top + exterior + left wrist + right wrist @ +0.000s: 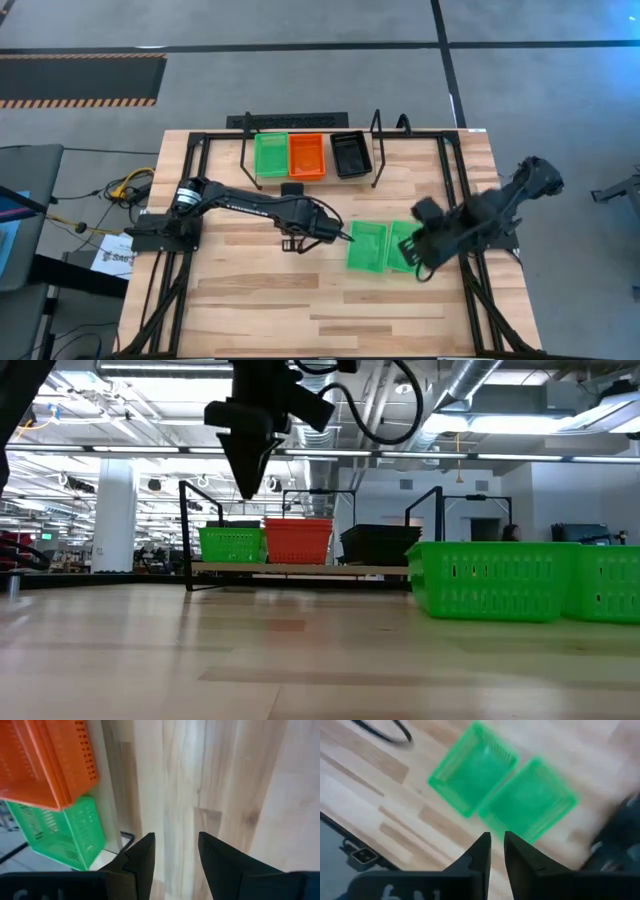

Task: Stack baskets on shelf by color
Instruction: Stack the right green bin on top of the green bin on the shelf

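Observation:
On the shelf [378, 150] at the table's far side, a green basket [270, 155], a red-orange basket [307, 155] and a black basket [350, 155] stand side by side; the low view shows them as green [232, 543], red-orange [298, 540] and black [380, 545]. Two more green baskets [367, 246] [403, 245] rest on their bottoms on the table, right of centre. My left gripper [346, 236] [175, 845] hangs open above the table, just left of them. My right gripper [421, 262] [497, 842] hovers above the right-hand one [530, 805], fingers a little apart.
The black tube frame [190, 180] runs along the table's left and right sides. Bare wood lies across the near half of the table [300, 310]. Cables and papers lie off the table's left edge [115, 190].

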`<state>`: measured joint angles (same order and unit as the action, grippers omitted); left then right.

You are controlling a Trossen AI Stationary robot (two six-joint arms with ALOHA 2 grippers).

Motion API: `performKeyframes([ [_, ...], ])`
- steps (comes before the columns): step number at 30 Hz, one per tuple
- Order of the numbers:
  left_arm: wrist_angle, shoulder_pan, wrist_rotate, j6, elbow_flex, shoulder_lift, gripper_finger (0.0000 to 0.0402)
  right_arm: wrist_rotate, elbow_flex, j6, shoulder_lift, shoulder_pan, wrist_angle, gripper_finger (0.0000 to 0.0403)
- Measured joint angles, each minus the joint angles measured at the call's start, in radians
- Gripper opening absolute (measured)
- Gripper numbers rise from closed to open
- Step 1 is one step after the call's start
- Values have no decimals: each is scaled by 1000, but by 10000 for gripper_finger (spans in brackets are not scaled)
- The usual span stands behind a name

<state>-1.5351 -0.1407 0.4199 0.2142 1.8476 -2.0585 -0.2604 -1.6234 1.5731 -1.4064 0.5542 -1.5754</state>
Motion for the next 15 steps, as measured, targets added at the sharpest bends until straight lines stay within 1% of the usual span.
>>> performKeyframes([
  [4,-22,-2,-48,34,-1,10,139,76,128,206,-21,78,-1,68],
  [8,-38,-4,-49,51,-2,38,139,170,246,409,-44,170,24,68],
  [10,-34,-5,-49,54,-23,71,139,209,289,520,-54,211,35,68],
  [13,-29,-1,-46,85,-74,129,139,209,341,673,-54,257,74,68],
  [15,-24,3,-45,114,-116,173,139,208,375,747,-55,277,115,69],
])
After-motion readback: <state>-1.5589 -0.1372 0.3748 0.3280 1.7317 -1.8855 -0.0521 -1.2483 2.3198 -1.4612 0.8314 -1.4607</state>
